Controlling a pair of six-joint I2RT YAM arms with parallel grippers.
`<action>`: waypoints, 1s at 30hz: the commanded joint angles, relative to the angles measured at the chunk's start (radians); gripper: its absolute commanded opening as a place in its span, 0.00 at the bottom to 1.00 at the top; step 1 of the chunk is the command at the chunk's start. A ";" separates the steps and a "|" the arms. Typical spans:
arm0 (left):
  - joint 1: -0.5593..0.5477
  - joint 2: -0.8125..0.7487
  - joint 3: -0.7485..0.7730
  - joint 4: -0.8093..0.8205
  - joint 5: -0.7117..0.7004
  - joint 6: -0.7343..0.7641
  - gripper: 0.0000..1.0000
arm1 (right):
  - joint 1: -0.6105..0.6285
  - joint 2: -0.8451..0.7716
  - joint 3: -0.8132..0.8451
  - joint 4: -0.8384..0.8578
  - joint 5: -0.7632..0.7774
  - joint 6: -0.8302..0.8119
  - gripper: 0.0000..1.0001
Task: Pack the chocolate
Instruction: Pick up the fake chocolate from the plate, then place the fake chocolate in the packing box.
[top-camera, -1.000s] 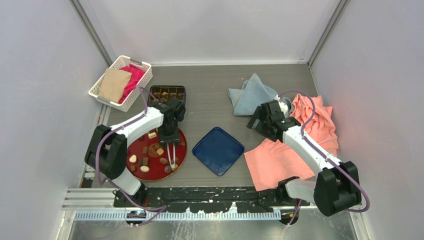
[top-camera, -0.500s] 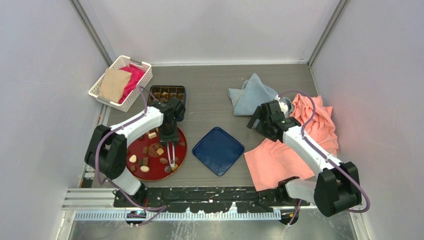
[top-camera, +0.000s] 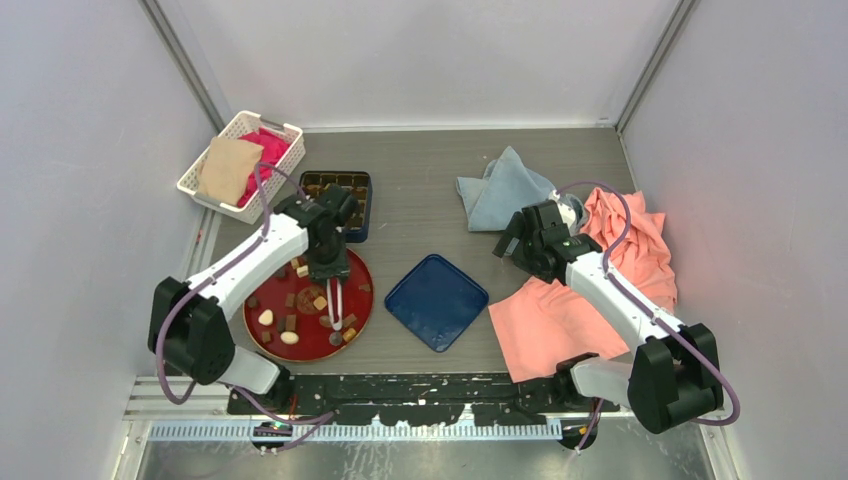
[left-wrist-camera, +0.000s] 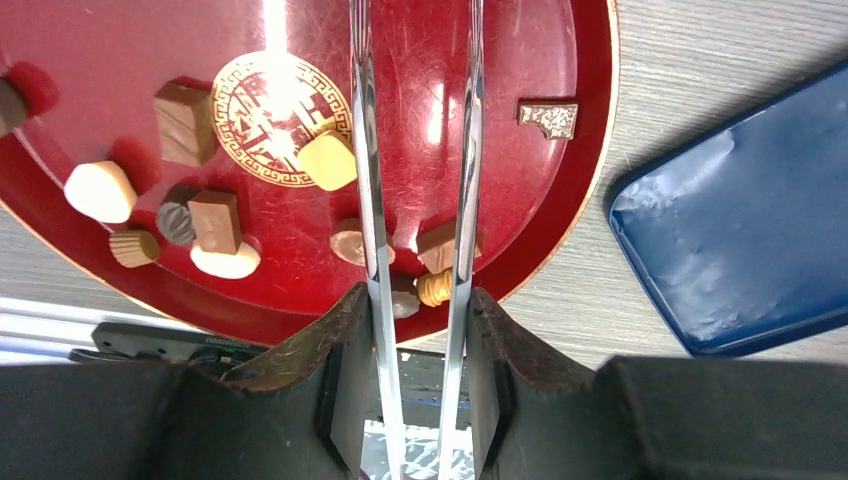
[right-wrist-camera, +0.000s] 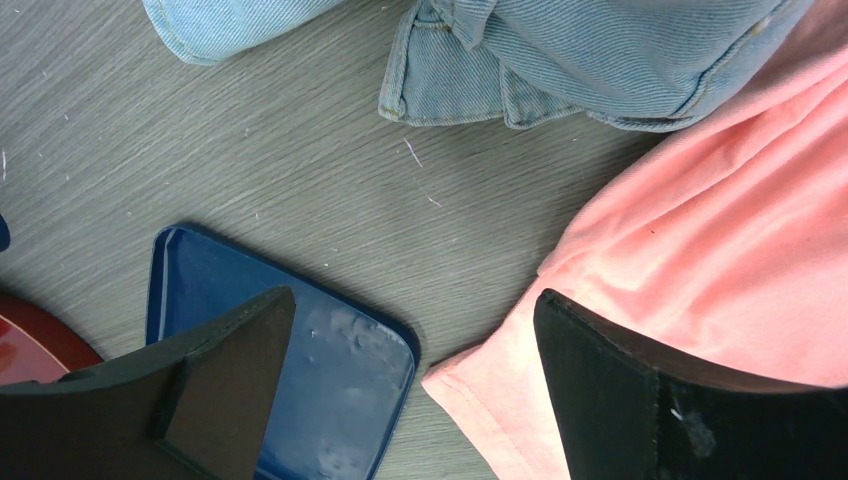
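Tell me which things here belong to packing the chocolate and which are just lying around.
Job: chocolates, plate, tongs in left end effector, box.
Lying about: blue tray, basket, denim cloth, pink shirt.

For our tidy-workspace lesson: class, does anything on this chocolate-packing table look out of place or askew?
Yes. A crumpled pink shirt and a denim cloth lie heaped on the right side of the table, odd beside food. The blue tray sits turned cornerwise to the table edge.
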 joint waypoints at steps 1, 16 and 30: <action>0.017 -0.072 0.099 -0.077 -0.050 0.044 0.00 | 0.005 -0.020 0.024 0.029 0.003 0.008 0.95; 0.249 0.182 0.582 -0.044 0.147 0.336 0.00 | 0.004 -0.064 0.021 0.001 0.022 0.003 0.95; 0.350 0.506 0.829 -0.059 0.319 0.475 0.00 | 0.004 -0.152 0.033 -0.073 0.095 0.008 0.95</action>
